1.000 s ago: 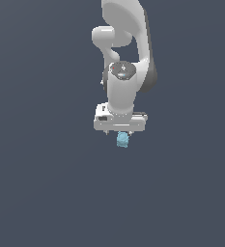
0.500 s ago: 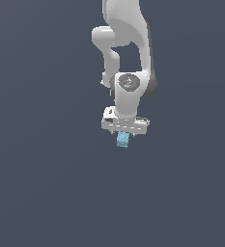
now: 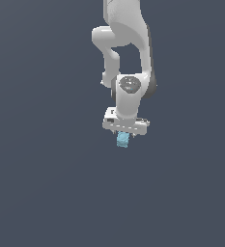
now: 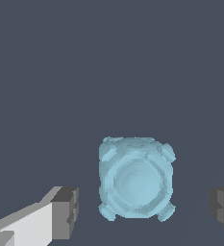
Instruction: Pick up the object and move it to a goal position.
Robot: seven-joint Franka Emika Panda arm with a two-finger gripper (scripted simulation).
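white end effector (image 4: 142,211): fingers spread, clear gaps either side | small light-blue lumpy blocky object (image 4: 136,178): squarely between them, untouched; no obvious long axis

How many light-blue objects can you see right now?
1. The light-blue object sits just under the hand; in the wrist view it lies between the fingers, apart from both. None else shows.

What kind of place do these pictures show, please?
Most likely a bare simulated test scene, not a real room. An even dark grey ground fills both views, with no furniture or walls. Only a smooth white arm, its pincer and a light-blue lumpy object appear.
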